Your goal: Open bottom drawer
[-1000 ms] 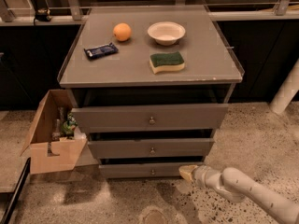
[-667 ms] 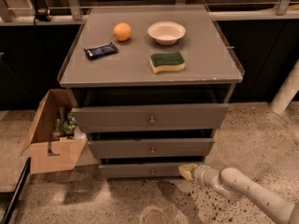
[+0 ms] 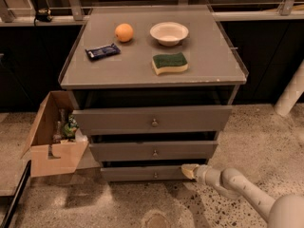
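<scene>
The bottom drawer [image 3: 137,173] is the lowest of the grey cabinet's three drawers, with a flat grey front and a small round knob [image 3: 155,175] at its centre. Its front stands a little forward of the cabinet body, below the middle drawer [image 3: 154,151] and the taller top drawer [image 3: 152,119]. My gripper [image 3: 189,170] comes in from the lower right on a pale arm. Its tip is at the right end of the bottom drawer's front, to the right of the knob.
On the cabinet top [image 3: 137,75] lie an orange [image 3: 124,32], a white bowl [image 3: 169,33], a green-and-yellow sponge [image 3: 169,63] and a dark blue packet [image 3: 102,51]. An open cardboard box [image 3: 52,139] with items stands on the speckled floor at the left. A white post [image 3: 290,94] stands at the right.
</scene>
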`<action>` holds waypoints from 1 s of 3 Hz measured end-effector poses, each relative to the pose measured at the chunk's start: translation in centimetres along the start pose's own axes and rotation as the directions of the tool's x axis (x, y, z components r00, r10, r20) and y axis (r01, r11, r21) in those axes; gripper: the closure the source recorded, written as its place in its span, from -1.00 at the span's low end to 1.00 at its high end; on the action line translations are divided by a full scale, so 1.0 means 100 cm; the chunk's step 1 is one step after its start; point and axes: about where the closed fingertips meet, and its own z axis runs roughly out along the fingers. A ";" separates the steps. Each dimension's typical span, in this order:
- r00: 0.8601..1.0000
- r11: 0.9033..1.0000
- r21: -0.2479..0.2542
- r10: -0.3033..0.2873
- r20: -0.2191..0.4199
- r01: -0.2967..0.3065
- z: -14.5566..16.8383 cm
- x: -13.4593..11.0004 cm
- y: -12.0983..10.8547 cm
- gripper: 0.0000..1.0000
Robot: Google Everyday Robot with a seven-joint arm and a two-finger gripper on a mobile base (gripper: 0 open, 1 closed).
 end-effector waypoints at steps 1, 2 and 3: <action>1.000 0.999 0.035 0.019 -0.006 -0.019 0.047 0.004 -0.017 1.00; 1.000 0.999 0.036 0.017 -0.016 -0.016 0.053 0.002 -0.014 1.00; 0.999 0.999 0.034 0.017 -0.037 -0.015 0.061 0.001 -0.012 1.00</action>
